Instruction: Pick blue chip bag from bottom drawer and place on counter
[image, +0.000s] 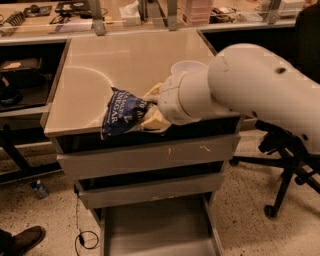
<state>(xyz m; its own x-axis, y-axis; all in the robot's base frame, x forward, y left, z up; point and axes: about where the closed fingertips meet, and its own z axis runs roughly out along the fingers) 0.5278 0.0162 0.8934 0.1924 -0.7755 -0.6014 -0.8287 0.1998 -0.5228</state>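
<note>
Blue chip bag (121, 116): crumpled, dark blue with white lettering, pinched at its right side by the gripper; hangs at the front edge of the counter, left of centre, with its lower part overlapping the dark gap under the rim. Cannot tell whether it touches the tabletop.
Gripper (146, 110): at the counter's front edge, pointing left, just beside the bag's right side.
Jaws: clenched on the bag, with tan fingers (156, 121) above and below the foil.
Arm (260, 90): thick and white, reaches in from the right across the counter's front right corner.
Counter (125, 60): glossy beige top with curved light reflections.
White bowl (186, 66): on the counter behind the wrist, partly hidden by it.
Bottom drawer (155, 232): pulled out below, flat grey floor in view, well apart from the bag.
Upper drawers (150, 159): two face panels pushed in, the top one scratched.
Surroundings: office chair (287, 165) at right, shoe (22, 240) at lower left.
</note>
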